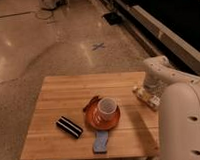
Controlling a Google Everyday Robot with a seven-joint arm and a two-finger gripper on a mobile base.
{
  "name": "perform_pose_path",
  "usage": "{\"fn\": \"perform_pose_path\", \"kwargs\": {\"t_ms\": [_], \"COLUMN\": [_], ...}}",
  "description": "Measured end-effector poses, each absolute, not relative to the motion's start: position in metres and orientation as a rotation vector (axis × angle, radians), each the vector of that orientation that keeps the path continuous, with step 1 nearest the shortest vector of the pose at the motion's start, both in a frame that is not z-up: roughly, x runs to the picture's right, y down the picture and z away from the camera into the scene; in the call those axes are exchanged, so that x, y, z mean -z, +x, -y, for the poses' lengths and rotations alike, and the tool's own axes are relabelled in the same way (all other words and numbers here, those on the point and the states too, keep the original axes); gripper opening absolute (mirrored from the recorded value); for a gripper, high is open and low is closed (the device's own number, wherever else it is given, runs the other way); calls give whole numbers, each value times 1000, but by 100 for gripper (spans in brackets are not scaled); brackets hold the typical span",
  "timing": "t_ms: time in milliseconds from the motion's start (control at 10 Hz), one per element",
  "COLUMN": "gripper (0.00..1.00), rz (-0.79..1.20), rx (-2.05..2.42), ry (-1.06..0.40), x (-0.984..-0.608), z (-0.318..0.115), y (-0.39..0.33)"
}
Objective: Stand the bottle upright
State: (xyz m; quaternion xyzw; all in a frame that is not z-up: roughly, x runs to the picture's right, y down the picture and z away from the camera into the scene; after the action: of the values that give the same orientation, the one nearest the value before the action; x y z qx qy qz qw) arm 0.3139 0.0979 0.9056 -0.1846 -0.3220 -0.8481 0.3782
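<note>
My gripper, small and pale, is open above the wooden table (64, 96) near its right edge. My gripper (150, 94) comes down from the white arm (161, 74) at the right and has no bottle at it. It does not grip the bottle. My large white arm link (183, 123) fills the lower right corner and hides the table's right front corner.
A translucent cup (108, 108) stands on an orange plate (95, 122) at the table's middle. A black oblong object (69, 127) lies front left. A blue flat object (100, 142) lies at the front edge. Shiny floor lies beyond the table, with a dark wall at the far right.
</note>
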Motion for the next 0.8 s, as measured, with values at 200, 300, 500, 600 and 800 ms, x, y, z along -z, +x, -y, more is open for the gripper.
{"fn": "perform_pose_path", "kwargs": {"t_ms": [200,300,500,600,800], "gripper": [80,80,80,80,80], "rz": [825,833,845,855,866], "rx": [2162,2166,2190,2214,2259], "ry": [-484,-489,-505,-522,-558], "x": [-905,-905,-905,-908,-912], "z": [-99,-98,-94,-91,-86], "y": [315,311,304,299,294]}}
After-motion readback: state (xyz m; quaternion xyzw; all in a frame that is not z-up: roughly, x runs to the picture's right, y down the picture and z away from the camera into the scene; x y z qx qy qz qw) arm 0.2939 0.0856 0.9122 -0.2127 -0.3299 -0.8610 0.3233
